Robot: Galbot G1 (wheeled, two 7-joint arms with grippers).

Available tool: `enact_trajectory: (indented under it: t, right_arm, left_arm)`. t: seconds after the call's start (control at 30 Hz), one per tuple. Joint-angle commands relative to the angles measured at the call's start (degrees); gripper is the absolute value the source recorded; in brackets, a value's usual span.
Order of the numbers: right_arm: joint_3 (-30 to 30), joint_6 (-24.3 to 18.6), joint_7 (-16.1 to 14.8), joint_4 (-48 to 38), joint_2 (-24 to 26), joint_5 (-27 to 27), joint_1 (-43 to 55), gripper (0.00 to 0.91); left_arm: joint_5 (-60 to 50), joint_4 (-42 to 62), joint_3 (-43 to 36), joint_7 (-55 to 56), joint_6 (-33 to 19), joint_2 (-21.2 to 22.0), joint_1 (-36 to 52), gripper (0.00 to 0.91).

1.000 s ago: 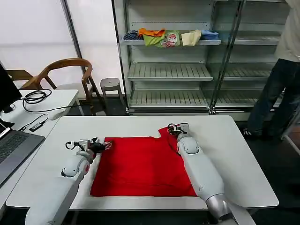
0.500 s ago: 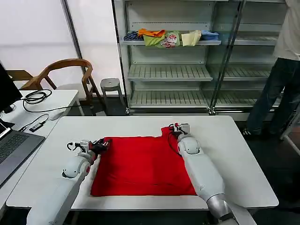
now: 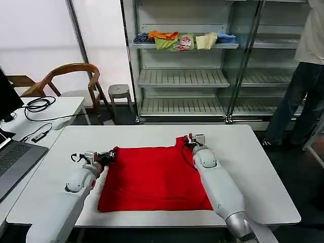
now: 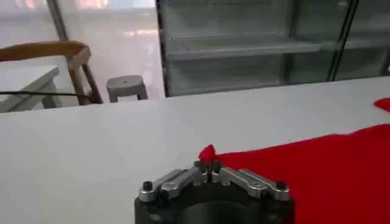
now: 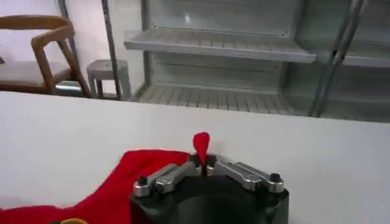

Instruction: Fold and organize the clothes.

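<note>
**Both grippers pinching the far corners of the shirt**

From the head view you see the red shirt [image 3: 154,177] spread flat on the white table [image 3: 253,167], plain side up, with no print or writing readable on it. Your left gripper [image 3: 112,153] sits at the shirt's far left corner and your right gripper [image 3: 185,141] at its far right corner, both low over the table. Behind the table a shelf rack [image 3: 182,76] carries a row of small folded garments [image 3: 183,40] on an upper shelf. A chair [image 3: 71,81] and a stool [image 3: 120,92] stand to the left of the rack.

In the left wrist view, your left gripper [image 4: 209,167] has its jaws together on a small peak of red cloth, with the shirt [image 4: 317,170] trailing off across the table [image 4: 91,158].

In the right wrist view, your right gripper [image 5: 203,161] is likewise clamped on a raised tip of the shirt [image 5: 122,182], the fabric lying beside it on the table [image 5: 317,164].
</note>
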State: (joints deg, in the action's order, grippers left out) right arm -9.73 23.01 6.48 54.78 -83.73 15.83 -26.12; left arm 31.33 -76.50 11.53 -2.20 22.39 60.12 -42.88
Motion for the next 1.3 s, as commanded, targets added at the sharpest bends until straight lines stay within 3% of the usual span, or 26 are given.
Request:
enact_trajectory:
  t: [0.03, 0.37, 0.57, 1.3]
  right_arm:
    - [1.1, 4.6, 1.9, 23.0, 6.9, 4.8, -10.5, 0.0]
    - [-1.4, 6.0, 2.9, 38.7, 12.6, 7.5, -20.9, 0.0]
    - [-2.3, 6.2, 3.1, 45.0, 13.5, 7.7, -27.0, 0.0]
    - [-4.2, 6.3, 4.4, 52.1, 15.0, 5.4, -37.2, 0.0]
  left_arm:
    - [1.2, -8.4, 2.1, 0.0, -0.4, -1.6, -6.5, 0.02]
    - [1.6, -17.7, 6.6, 0.2, -0.9, -2.4, -15.9, 0.02]
    - [1.3, -20.3, 9.2, 0.1, -1.0, -2.2, -19.7, 0.02]
    - [-1.1, -28.1, 12.8, 0.1, -1.3, -1.2, -27.5, 0.02]
